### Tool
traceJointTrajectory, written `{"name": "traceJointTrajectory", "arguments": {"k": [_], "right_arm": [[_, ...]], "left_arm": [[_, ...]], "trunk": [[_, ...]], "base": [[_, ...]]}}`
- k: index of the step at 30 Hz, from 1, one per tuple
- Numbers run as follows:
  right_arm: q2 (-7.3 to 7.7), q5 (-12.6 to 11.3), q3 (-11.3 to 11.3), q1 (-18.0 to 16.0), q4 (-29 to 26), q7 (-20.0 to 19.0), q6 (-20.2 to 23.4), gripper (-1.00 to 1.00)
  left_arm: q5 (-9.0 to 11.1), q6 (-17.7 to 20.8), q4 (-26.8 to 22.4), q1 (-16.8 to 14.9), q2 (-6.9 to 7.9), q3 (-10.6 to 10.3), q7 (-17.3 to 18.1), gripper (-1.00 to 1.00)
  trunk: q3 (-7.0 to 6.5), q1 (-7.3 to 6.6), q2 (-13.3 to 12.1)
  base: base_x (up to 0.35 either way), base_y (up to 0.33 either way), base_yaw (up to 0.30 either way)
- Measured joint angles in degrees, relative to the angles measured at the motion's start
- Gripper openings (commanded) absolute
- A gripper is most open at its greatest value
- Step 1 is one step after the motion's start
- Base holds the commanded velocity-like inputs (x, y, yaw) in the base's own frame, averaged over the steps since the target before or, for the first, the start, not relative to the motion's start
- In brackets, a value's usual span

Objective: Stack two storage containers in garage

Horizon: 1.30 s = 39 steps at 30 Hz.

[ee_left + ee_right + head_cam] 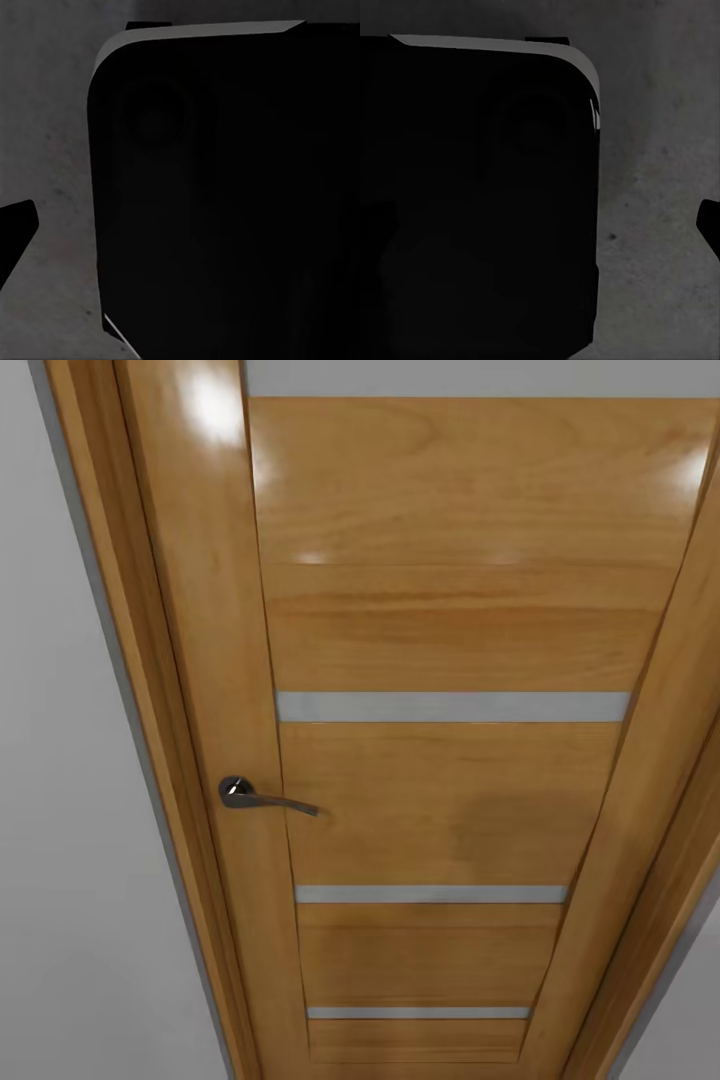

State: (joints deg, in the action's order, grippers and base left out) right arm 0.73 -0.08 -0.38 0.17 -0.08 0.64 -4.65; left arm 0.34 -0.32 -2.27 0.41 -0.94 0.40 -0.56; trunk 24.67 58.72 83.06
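Observation:
The two storage containers are out of view. In the left wrist view, a dark fingertip (16,229) of my left gripper pokes in at the frame edge over dark grey speckled concrete floor (52,135). The right wrist view has a dark fingertip (709,225) of my right gripper at its edge, over the same kind of floor (660,187). Only one finger of each gripper shows, and nothing is seen held against it.
A closed wooden door (440,630) with narrow frosted strips and a dark lever handle (262,797) stands right in front of me, with grey-white wall (60,810) beside its frame. A large black rounded body (225,202) (472,202) of the robot sits close by both wrists.

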Motion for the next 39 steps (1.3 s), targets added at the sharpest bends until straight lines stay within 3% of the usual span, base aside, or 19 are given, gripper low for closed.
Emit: {"name": "traceJointTrajectory", "arguments": {"k": [31, 39], "right_arm": [[-0.24, 0.4, 0.3, 0.0, 0.0, 0.0, 0.0, 1.0], [-0.11, 0.1, 0.1, 0.0, 0.0, 0.0, 0.0, 1.0]], "left_arm": [[0.0, 0.0, -0.1, 0.0, -0.08, 0.0, 0.0, 1.0], [0.0, 0.1, -2.2, 0.0, -0.1, 0.0, -0.1, 1.0]], "trunk": [[0.0, 0.0, 0.0], [0.0, 0.0, 0.0]], "base": [[0.0, 0.0, 0.0], [0.0, 0.0, 0.0]]}}
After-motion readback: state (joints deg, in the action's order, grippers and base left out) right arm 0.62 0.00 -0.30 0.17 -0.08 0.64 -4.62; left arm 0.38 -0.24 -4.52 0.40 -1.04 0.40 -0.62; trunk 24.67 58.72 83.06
